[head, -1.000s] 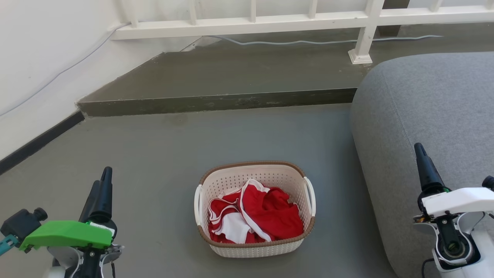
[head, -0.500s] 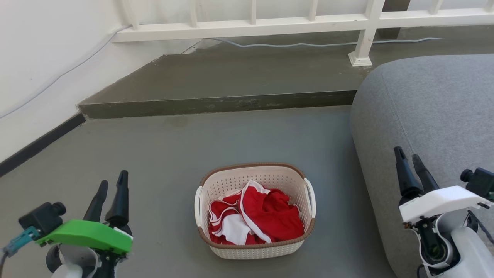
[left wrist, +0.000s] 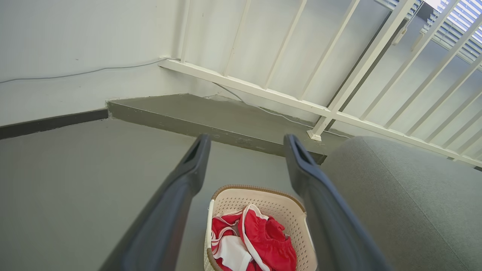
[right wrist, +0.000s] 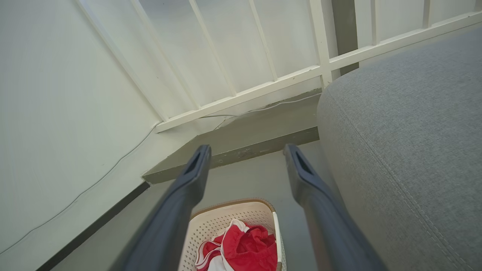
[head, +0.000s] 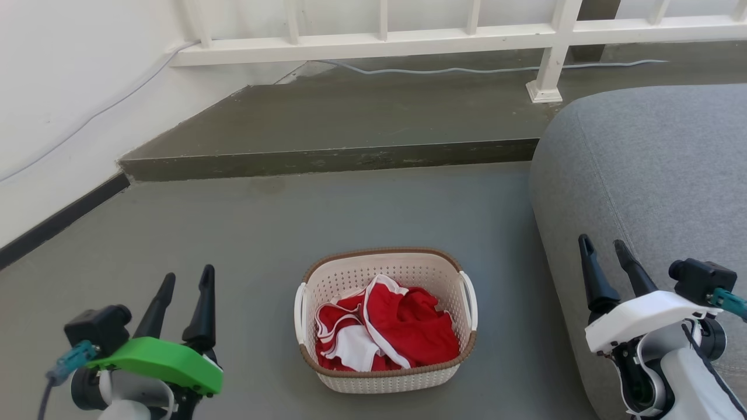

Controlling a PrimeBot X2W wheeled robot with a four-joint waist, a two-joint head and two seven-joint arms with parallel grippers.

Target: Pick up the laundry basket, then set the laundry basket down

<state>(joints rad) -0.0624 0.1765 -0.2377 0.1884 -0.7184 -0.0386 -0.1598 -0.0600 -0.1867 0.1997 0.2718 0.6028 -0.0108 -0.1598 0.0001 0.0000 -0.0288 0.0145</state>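
Observation:
The laundry basket (head: 386,375) is cream with a brown rim and white loop handles, and it stands on the grey floor holding red and white clothes (head: 388,330). It also appears low in the left wrist view (left wrist: 283,210) and in the right wrist view (right wrist: 211,226). My left gripper (head: 188,277) is open, well to the left of the basket and apart from it. On the other side my right gripper (head: 602,244) is open too, hovering over the edge of the grey sofa. Nothing lies between either pair of fingers.
A grey sofa (head: 659,181) fills the right side, close to the basket. A raised concrete step (head: 327,157) runs behind, with a white railing (head: 467,32) and a cable (head: 467,70) on it. A white wall with dark skirting (head: 58,216) is at the left.
Both grippers have stayed open and swung inward toward the basket. The basket has stayed in place; the camera has shifted slightly.

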